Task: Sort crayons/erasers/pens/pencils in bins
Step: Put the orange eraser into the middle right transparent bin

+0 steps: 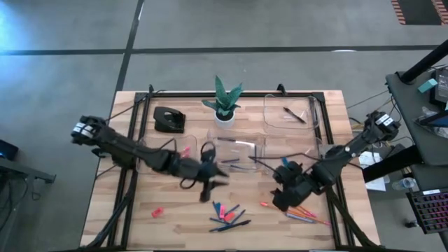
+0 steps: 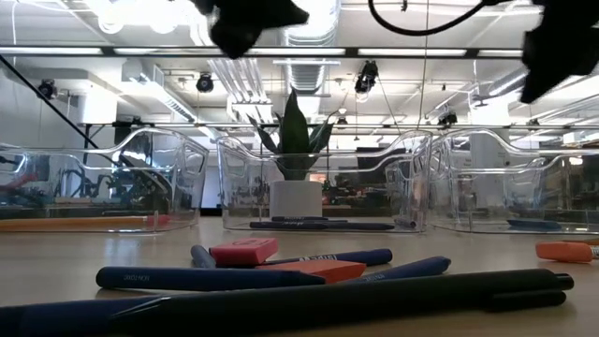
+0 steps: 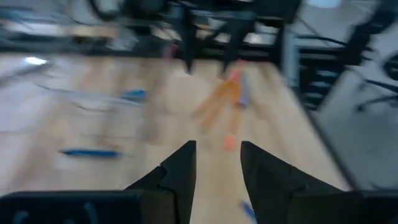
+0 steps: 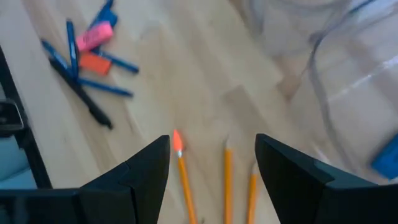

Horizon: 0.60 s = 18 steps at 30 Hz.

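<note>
A loose pile of blue crayons (image 1: 231, 213), pink and orange erasers (image 1: 218, 208) and a black pen (image 1: 234, 225) lies near the table's front edge. Several orange pencils (image 1: 304, 213) lie to its right. Clear bins (image 1: 290, 105) stand behind them, one with a dark pen (image 1: 294, 115) in it. My left gripper (image 1: 208, 189) hangs open above the table's middle, behind the pile, with nothing between its fingers (image 3: 180, 165). My right gripper (image 1: 278, 203) is open and tilted down over the pencils' tips (image 4: 227, 180), clear of them.
A potted plant (image 1: 224, 105) and a black desk object (image 1: 168, 119) stand at the back. A lone pink eraser (image 1: 157, 211) lies at the front left and an orange one (image 1: 264, 204) caps a pencil beside my right gripper. A blue piece (image 4: 385, 158) lies in a nearby bin.
</note>
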### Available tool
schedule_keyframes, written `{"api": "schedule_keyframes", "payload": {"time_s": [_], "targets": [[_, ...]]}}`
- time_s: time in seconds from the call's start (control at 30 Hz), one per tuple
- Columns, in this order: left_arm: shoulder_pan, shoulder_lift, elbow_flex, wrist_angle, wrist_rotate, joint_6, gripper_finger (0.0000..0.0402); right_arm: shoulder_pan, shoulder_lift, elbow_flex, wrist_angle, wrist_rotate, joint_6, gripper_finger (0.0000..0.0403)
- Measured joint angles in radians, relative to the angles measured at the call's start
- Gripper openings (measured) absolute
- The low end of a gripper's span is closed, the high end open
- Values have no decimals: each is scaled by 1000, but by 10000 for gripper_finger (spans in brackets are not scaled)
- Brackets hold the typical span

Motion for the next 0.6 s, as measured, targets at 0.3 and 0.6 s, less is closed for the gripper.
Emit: {"api": "schedule_keyframes", "payload": {"time_s": [0.3, 0.6], "targets": [[-232, -10, -5, -364, 38, -440, 112, 88, 139, 0, 7, -32, 67, 226], [-418, -5, -15, -819, 159, -1124, 112, 87, 177, 0, 11, -52, 8, 226]]}}
